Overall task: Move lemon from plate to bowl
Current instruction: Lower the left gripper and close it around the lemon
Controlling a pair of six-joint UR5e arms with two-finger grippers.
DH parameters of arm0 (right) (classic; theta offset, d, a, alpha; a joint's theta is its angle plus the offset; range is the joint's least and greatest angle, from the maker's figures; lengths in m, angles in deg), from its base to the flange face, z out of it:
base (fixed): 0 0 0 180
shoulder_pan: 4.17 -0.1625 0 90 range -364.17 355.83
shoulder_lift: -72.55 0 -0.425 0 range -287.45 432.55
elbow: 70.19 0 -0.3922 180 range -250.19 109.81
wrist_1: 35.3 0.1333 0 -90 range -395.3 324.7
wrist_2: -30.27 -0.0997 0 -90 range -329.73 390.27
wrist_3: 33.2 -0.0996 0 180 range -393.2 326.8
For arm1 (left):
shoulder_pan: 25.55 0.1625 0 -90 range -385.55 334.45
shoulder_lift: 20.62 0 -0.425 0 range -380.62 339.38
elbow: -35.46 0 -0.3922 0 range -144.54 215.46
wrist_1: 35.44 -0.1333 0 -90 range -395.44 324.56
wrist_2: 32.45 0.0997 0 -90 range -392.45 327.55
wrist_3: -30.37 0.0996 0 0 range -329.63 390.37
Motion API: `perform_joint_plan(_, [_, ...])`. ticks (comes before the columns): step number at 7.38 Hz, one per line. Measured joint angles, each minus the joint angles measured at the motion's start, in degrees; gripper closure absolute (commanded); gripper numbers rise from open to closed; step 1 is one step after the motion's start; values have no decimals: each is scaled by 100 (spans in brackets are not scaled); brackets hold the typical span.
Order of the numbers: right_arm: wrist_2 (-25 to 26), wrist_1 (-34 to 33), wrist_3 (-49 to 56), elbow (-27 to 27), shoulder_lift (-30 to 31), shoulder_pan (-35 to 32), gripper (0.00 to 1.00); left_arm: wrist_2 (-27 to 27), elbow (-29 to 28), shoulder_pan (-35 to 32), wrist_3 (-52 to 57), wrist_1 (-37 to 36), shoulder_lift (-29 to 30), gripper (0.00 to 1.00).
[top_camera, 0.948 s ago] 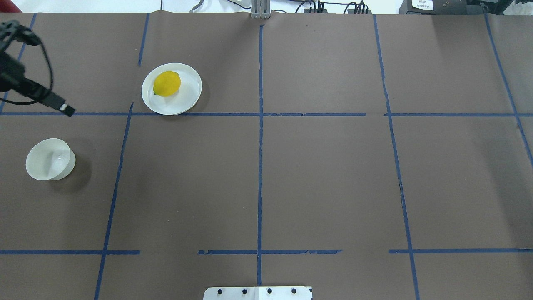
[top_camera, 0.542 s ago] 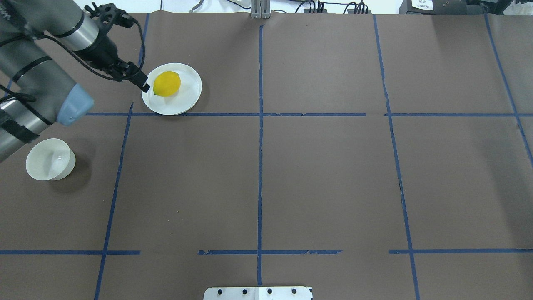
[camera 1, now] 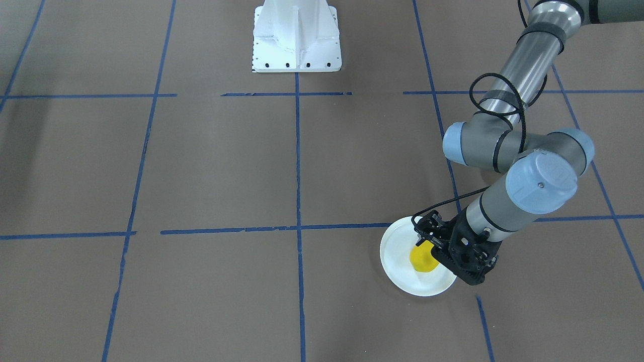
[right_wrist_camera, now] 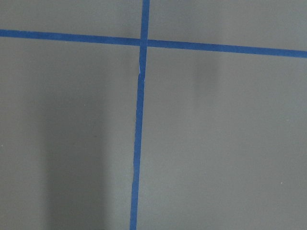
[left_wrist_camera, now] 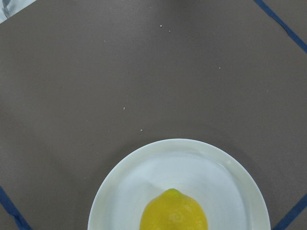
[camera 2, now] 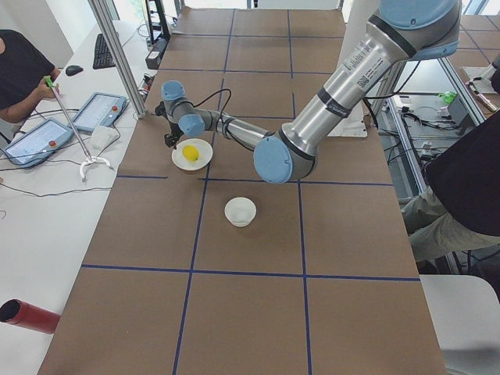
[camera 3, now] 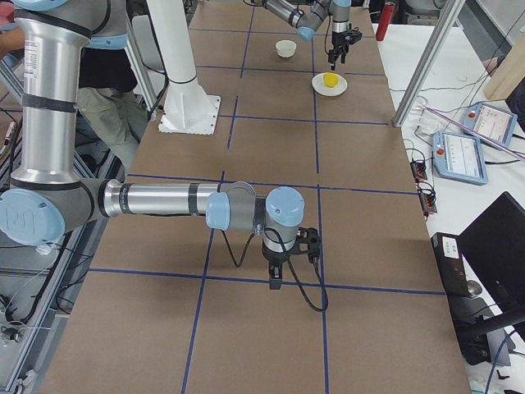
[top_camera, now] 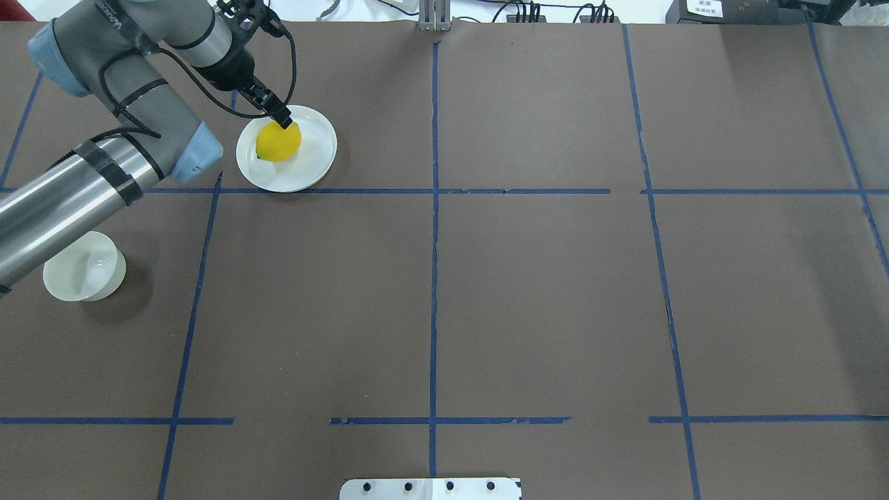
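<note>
Yellow lemon (top_camera: 278, 141) sits on plate (top_camera: 316, 158), upper left of overhead view, long axis lower-left to upper-right. We see left fingers (top_camera: 281, 119) over its upper-right end, off-centre; they are spread wide. Lower left, well apart: bowl (top_camera: 94, 279).

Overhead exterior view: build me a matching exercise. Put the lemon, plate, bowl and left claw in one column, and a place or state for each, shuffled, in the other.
Things:
1. lemon
2. plate
3. bowl
4. left claw

Places or states:
A. empty, standing apart from the other dish
B. poised at the fruit, above the wide dish
C. lying on the wide dish
D. flat on the table, carrying the fruit

Pairs: 1-C, 2-D, 3-A, 4-B
</note>
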Motion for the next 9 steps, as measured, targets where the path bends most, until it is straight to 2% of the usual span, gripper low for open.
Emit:
perform_joint_plan(6, [0, 0, 0, 0, 0, 0, 0, 523, -236, 385, 57, 110, -45, 1])
perform_joint_plan(7, [0, 0, 0, 0, 0, 0, 0, 665, -303, 410, 55, 205, -41, 11])
perform_joint_plan(9, [0, 0, 0, 0, 0, 0, 0, 781, -392, 424, 48, 361, -39, 56])
